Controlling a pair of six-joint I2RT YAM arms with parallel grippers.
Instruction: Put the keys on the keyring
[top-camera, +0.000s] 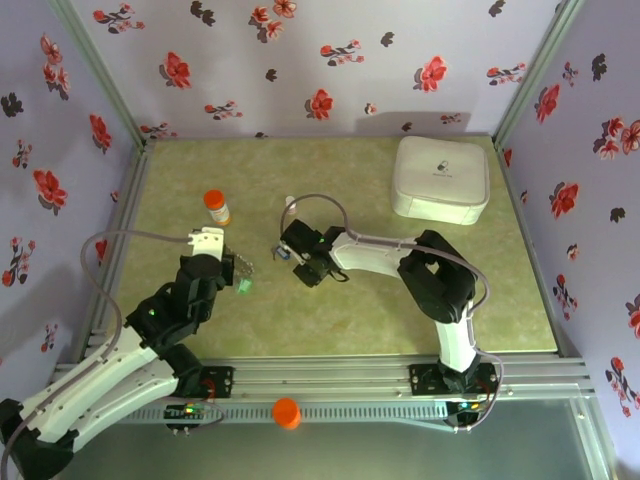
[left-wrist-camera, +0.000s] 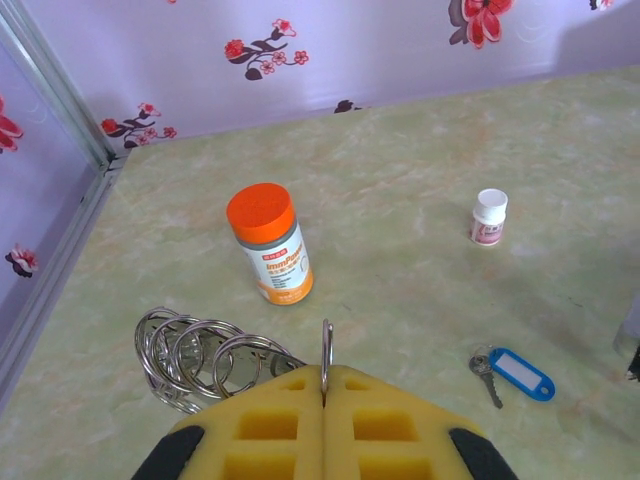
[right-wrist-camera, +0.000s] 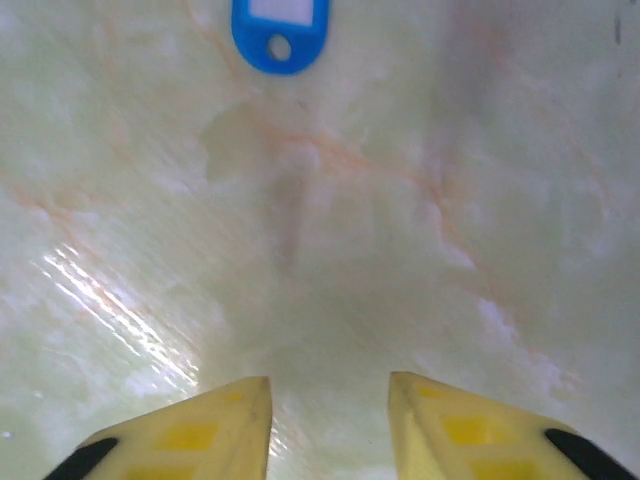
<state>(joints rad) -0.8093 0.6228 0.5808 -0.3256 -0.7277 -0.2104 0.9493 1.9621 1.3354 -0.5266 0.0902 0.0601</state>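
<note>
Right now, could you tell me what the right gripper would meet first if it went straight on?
Most likely the bare table just ahead of the right gripper, whose fingers stand apart; the blue key tag lies farther on, though depth is unclear.

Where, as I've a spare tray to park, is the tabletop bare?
Front right: bare table between the right arm, the white box and its right edge. Also the back strip between the orange-capped bottle and the box. Crowded: centre-left, around the keyring, blue-tagged key, left gripper and right gripper.
</note>
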